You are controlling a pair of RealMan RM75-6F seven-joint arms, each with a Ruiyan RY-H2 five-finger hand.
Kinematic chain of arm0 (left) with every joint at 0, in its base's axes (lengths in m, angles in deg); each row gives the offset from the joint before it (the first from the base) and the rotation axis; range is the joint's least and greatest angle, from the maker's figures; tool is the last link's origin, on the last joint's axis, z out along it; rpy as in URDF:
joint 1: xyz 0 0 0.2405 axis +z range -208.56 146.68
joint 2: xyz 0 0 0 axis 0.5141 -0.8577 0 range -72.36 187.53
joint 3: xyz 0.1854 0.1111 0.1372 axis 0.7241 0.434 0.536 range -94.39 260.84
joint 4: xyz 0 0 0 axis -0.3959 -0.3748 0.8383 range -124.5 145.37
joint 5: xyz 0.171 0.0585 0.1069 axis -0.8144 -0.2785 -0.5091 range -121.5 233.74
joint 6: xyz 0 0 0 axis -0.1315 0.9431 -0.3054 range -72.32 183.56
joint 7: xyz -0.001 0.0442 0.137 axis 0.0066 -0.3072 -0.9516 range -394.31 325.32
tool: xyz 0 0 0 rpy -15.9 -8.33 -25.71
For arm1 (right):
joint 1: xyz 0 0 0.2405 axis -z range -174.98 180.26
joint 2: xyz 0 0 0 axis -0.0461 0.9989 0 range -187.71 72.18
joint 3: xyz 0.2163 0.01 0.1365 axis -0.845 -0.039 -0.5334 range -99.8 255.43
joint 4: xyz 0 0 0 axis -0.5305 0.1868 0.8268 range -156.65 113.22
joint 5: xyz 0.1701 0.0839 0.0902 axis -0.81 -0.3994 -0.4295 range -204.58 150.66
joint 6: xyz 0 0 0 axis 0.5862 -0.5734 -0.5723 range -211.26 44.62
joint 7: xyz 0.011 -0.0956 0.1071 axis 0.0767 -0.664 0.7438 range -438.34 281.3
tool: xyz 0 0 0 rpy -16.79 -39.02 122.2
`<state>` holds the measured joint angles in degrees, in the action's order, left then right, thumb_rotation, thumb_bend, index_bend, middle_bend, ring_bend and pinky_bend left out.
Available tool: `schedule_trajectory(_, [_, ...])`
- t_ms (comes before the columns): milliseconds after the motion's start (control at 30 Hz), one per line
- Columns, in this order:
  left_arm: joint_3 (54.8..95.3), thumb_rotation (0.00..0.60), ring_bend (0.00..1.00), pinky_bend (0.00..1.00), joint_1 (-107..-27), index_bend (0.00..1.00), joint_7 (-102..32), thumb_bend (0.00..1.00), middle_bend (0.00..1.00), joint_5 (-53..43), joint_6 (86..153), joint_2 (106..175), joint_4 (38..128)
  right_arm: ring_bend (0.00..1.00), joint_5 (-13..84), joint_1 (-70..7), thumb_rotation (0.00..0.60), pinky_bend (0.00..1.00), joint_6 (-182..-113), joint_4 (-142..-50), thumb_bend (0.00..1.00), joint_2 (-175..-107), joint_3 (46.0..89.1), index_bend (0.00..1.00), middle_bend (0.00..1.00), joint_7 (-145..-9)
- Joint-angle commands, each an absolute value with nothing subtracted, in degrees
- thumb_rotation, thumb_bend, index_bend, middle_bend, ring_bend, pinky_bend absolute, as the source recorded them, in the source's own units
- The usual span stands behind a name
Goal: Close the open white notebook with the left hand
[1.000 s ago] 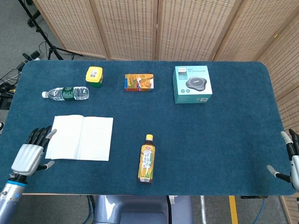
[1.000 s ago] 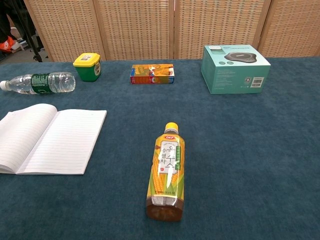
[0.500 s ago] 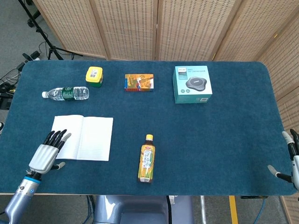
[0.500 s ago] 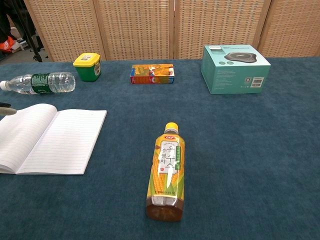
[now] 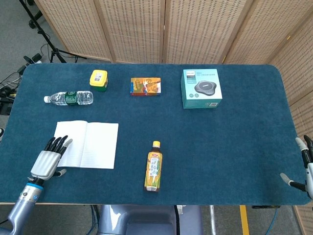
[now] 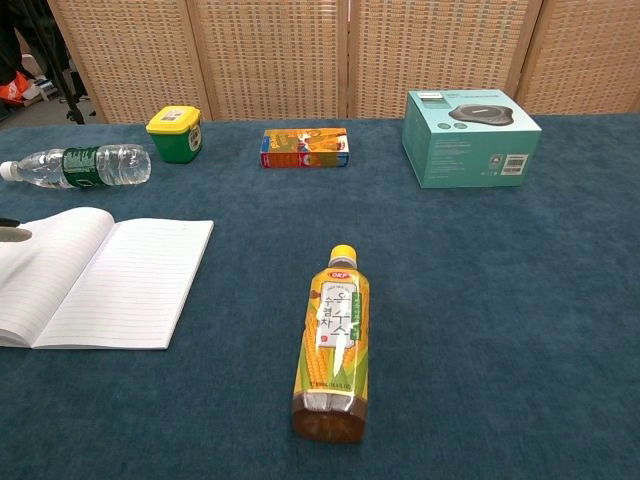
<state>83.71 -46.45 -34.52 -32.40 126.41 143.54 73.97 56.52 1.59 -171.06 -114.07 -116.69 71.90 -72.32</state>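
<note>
The left hand (image 5: pixel 46 161) has its fingers (image 5: pixel 57 143) stretched out, a little apart and holding nothing, with the tips lying over the middle of the left edge of the open white notebook (image 5: pixel 88 145); the head view does not settle whether they press on the paper or sit just above it. In the chest view only a dark fingertip (image 6: pixel 10 233) shows at the left edge, over the notebook's left page (image 6: pixel 45 265). The thumb sticks out to the side, off the page, over the blue table (image 5: pixel 234 142). The notebook lies flat and open on the left part of the table, its spine running away from the robot and both lined pages facing up. Beyond it, a clear water bottle (image 5: pixel 68 98) lies on its side, and near that stands a small yellow tub (image 5: pixel 98 79) with a green base. Further along the far side are a flat orange packet (image 5: pixel 145 86) and a teal box (image 5: pixel 201 88). To the right of the notebook, well apart from it, a yellow drink bottle (image 5: pixel 153 169) lies with its cap pointing away from the robot. The right hand (image 5: pixel 303 169) sits at the far right edge of the table, its fingers loosely apart and empty, well away from everything else.
</note>
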Motion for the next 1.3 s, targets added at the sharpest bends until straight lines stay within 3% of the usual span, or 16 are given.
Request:
schedule_trajectory(33, [83.5,0.6,0.0,0.0,-46.6,0.0,-34.5,0.09,0.0,-31.8,126.2,143.9,73.3,0.0,56.5,1.6,0.6,0.0,-171.1,-114.1,0.0,-116.7,71.9,0.0,0.0,-72.3])
schedule_trajectory(400, [82.9,0.6,0.0,0.0,-46.9,0.0,-34.9,0.11,0.0,-29.7,124.9,144.7,71.7,0.0,56.4,1.5,0.6,0.0,-170.9,-114.1,0.0,-116.7,71.9,0.0,0.0,-72.1])
schedule_trajectory(700, [82.8,0.6,0.0,0.0,-47.1,0.0,-35.3,0.3,0.0,-28.8,124.4,145.0,71.1,0.0,56.4,1.4,0.6,0.0,-170.6,-114.1,0.0,-116.7,71.9,0.0,0.0,-72.3])
schedule_trajectory(900, [82.9,0.6,0.0,0.0,-47.1,0.0,-35.8,0.34,0.0,-29.0,125.0,145.0,71.1,0.0,56.4,1.4,0.6,0.0,-170.6,-114.1,0.0,-116.7,71.9,0.0,0.0,-72.3])
schedule_trajectory(1067, [82.9,0.6,0.0,0.0,-46.9,0.0,-38.8,0.36,0.0,-30.2,127.9,145.7,69.7,0.0,56.4,1.3,0.6,0.0,-170.5,-114.1,0.0,-116.7,71.9,0.0,0.0,-72.3])
schedule_trajectory(1300, [85.6,0.6,0.0,0.0,-50.0,0.0,-50.3,0.38,0.0,-40.5,135.5,146.9,62.5,0.0,55.7,1.2,0.6,0.0,-169.6,-114.3,0.0,-116.3,71.8,0.0,0.0,-71.0])
